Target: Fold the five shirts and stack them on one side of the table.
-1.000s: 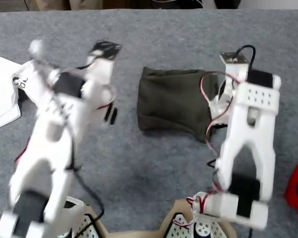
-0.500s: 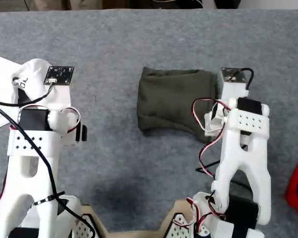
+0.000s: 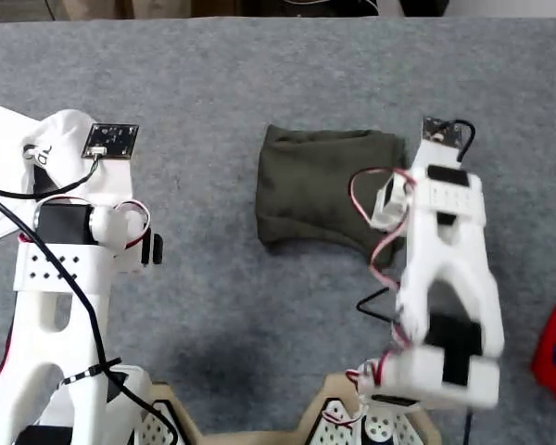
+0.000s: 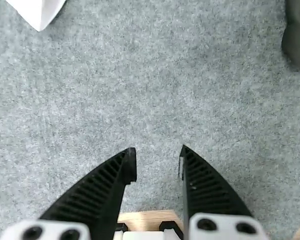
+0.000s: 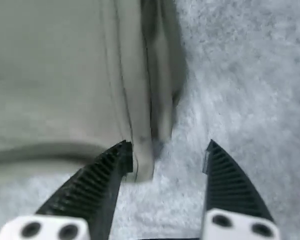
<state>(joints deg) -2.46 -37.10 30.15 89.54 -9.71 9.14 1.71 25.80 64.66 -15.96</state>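
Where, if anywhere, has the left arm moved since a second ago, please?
Yes. The left arm has swung away from the folded green shirt, toward the white shirt, then held there.

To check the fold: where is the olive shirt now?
In the high view the olive shirt lies folded at the middle of the table, the right gripper at its right edge.
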